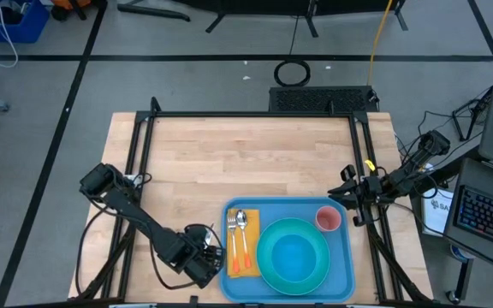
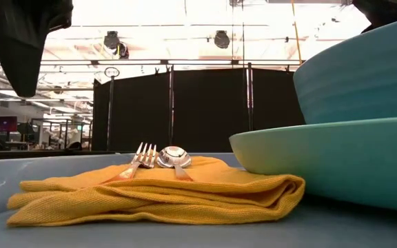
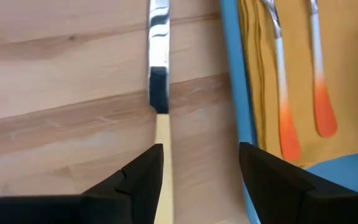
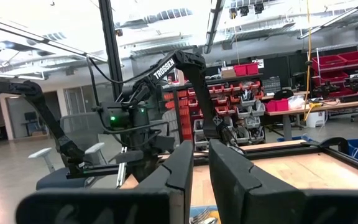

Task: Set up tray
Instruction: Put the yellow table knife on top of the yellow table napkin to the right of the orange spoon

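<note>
The light-blue tray (image 1: 347,257) lies at the table's near edge. On it are a turquoise bowl (image 1: 294,255) standing on a plate (image 2: 336,162), a pink cup (image 1: 328,219), and a yellow napkin (image 1: 240,248) carrying a fork (image 2: 140,160) and a spoon (image 2: 173,158). A knife (image 3: 159,68) with a pale yellow handle lies on the wood along the tray's left rim (image 3: 232,93). My left gripper (image 3: 201,165) is open, low over the knife's handle end. My right gripper (image 1: 349,201) waits by the table's right edge, its fingers nearly together. My left gripper stands open above the knife's handle (image 3: 162,140), which lies flat on the table below the fingers. Both fingers are still above the handle.
Bare wood spreads over the table's far half and to the left of the tray. A black frame (image 1: 255,114) runs around the table's far and side edges. The tray fills most of the near right part.
</note>
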Motion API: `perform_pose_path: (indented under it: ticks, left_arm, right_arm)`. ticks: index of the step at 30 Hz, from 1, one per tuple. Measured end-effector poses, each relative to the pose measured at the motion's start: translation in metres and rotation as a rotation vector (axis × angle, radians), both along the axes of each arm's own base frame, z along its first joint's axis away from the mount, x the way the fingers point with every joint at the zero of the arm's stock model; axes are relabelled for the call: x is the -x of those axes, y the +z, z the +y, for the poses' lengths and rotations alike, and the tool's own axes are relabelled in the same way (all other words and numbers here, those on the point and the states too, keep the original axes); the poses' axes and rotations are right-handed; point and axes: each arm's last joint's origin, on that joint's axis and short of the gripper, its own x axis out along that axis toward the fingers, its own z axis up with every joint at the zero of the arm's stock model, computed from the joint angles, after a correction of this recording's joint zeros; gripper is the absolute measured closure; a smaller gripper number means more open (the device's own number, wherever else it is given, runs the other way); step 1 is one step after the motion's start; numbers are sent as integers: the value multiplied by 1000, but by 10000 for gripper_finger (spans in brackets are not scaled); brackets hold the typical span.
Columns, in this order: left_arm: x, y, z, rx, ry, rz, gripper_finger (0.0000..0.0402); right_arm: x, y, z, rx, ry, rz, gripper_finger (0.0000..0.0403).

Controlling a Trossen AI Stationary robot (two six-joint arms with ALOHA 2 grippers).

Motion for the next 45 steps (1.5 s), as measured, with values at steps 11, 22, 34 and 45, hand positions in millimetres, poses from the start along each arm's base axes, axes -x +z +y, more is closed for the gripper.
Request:
perform_pose_path:
  ticks: [11,22,34,45]
  left_arm:
    - [1,-23,-1,61,-16,-55,188]
    - [3,-32,0,86,12,-51,188]
    - [6,-46,1,148,21,-63,188]
    - [7,-47,1,166,26,-29,188]
  right_arm:
    - [0,0,0,0,0,0,360]
    - [0,0,0,0,0,0,360]
    - [0,0,0,0,0,0,360]
    - [0,0,0,0,0,0,360]
